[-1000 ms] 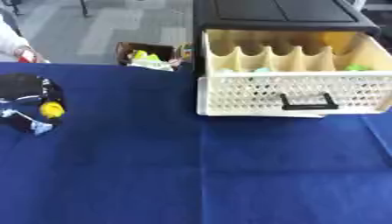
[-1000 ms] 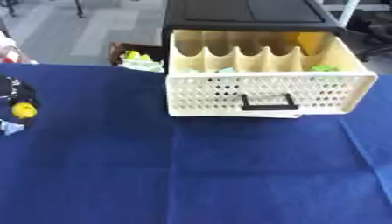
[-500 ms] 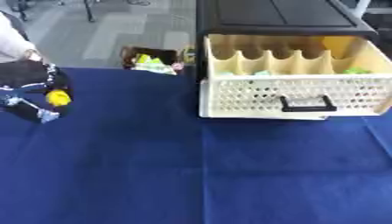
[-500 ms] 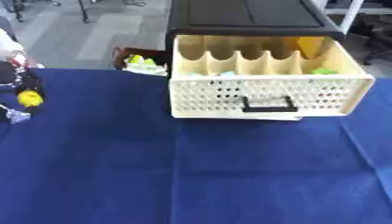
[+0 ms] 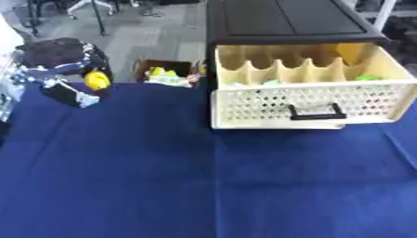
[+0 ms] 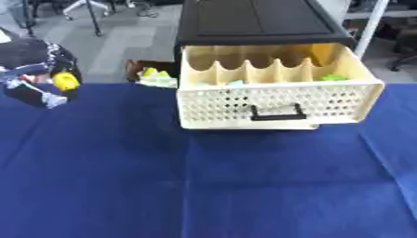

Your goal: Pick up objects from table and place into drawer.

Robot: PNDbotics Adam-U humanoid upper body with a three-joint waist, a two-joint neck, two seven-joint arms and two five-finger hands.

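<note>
In the left eye view the drawer's (image 5: 309,100) right end runs off the picture's edge, while the right eye view shows its whole right wall and, beyond it, a white post (image 6: 368,25) and part of a chair (image 6: 405,44). The left hand (image 5: 61,69) is up near the table's (image 5: 204,186) far left corner, its dark fingers curled round a small yellow object (image 5: 97,80), of which only a rounded yellow patch shows. The right hand shows in neither view.

The drawer is cream plastic with a perforated front and a black handle (image 5: 316,114). It is pulled out from a black-topped cabinet (image 5: 285,21) and stands at the table's far edge, right of centre. Wavy cream dividers split it into compartments; something green (image 5: 368,77) lies in the rightmost one.

The table is covered in a deep blue cloth. Past its far edge, on a grey floor, stands a brown box (image 5: 167,74) holding yellow-green items.
</note>
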